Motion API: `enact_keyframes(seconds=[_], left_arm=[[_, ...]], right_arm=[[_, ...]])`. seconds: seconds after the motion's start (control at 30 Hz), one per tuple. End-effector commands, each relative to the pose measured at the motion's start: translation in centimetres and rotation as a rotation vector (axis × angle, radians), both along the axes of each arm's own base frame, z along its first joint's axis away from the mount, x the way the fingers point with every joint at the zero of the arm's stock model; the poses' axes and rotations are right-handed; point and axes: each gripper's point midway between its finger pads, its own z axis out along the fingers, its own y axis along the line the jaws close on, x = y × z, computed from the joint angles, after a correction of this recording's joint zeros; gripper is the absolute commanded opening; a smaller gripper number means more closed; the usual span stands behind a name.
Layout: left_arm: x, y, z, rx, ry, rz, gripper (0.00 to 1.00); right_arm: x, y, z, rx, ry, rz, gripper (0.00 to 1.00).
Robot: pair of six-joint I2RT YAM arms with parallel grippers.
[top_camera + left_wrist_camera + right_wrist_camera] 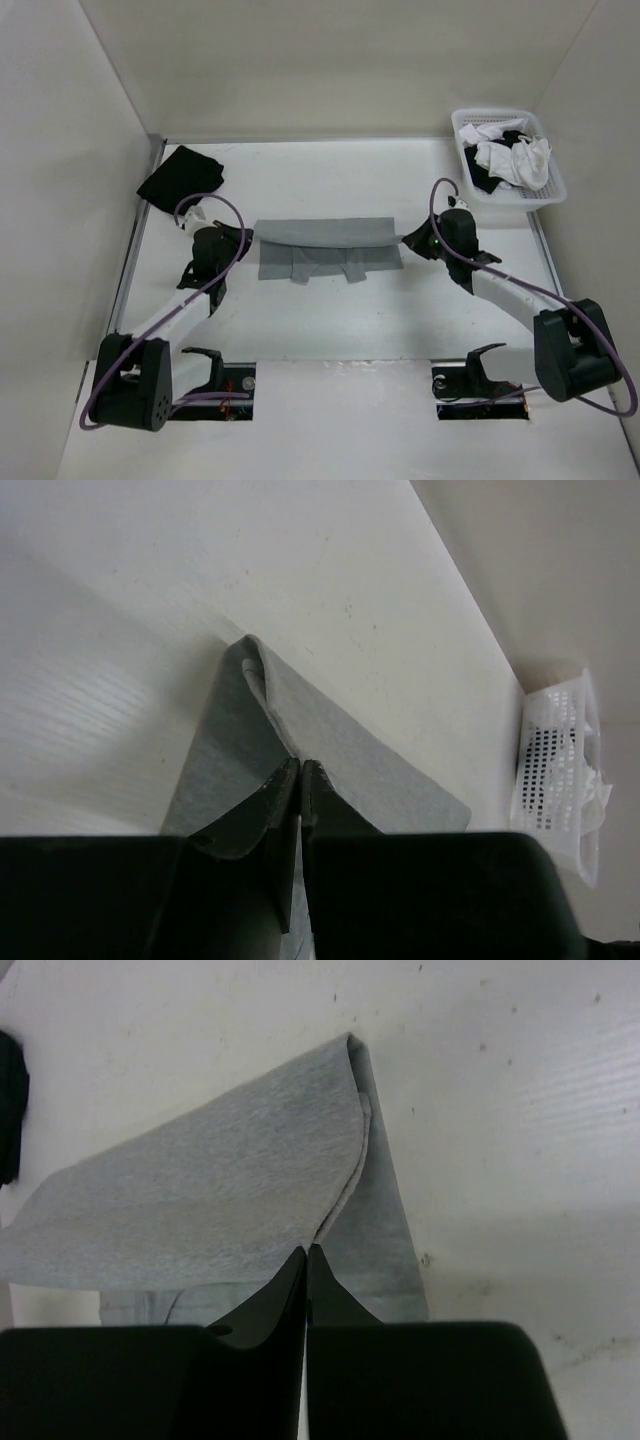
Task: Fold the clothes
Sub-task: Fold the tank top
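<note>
So both arms are working the grey shirt (pixel 325 245) at once here. It's lying mid-table (pixel 330 330) as a wide strip, with its long axis running left to right, straight across between the two grippers. The left gripper (pixel 243 240) is sitting at the shirt's left end and the right gripper (pixel 408 240) at its right end, so neither arm is really nearer, each one owns its own side. In both wrist views the fingers are pressed nearly together with a thin bit of grey fabric pinched right at the tips, so I'm reading both as clamped on the shirt's edge, and the cloth is rising up to the tips in a fold rather than lying flat. From above, the pinched edge looks like the far one, with the rest of the shirt spreading toward the arm bases, so my guess is the fold is going crosswise to that long axis, and both ends need to be travelling together or the strip is going to skew. The black garment (pixel 180 178) is sitting off at the far left and the basket (pixel 512 199) at the far right, both well apart from the shirt.
</note>
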Motion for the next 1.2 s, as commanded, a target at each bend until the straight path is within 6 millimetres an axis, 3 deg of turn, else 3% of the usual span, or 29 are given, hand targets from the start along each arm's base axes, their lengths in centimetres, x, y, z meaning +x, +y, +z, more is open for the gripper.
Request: enact_keyframes(seconds=[0.0,0.13,0.33,0.53,0.67,0.8,0.93,1.03,1.17], left_arm=[[-1.3,0.0,1.8,-0.022,-0.097,-0.014,0.03],[-3.5,0.1,0.5,-0.018,-0.092,-0.022,0.03],[-6.1,-0.2,-2.5,-0.023,-0.050,-0.046,0.04],[-8.3,0.5,-4.7,-0.011,0.000,-0.039,0.06],[-8.7,2.0,-4.5,0.013,0.001,0.001,0.18],[-7.9,3.0,-1.7,0.017,-0.060,0.028,0.20],[-7.0,0.1,0.3,-0.006,-0.078,-0.060,0.17],[-6.5,-4.8,0.7,-0.019,-0.069,-0.173,0.17],[-6.9,-11.2,-0.6,-0.008,-0.034,-0.292,0.17]], right_arm=[[-0.3,0.1,2.1,0.039,-0.109,-0.025,0.02],[-2.5,-0.6,-0.2,0.036,-0.066,-0.046,0.01],[-4.2,-1.0,-4.0,0.039,0.036,-0.068,0.01],[-6.0,-1.0,-5.4,0.062,0.080,-0.073,0.03],[-7.2,-1.1,-5.5,0.053,0.089,-0.056,0.20],[-6.7,-1.5,-4.0,0.064,0.032,-0.075,0.40],[-5.2,-1.4,-2.8,0.061,-0.001,-0.075,0.49],[-3.8,-1.6,-3.6,0.036,0.033,-0.072,0.51],[-2.9,-1.3,-4.3,0.068,0.053,-0.075,0.50]])
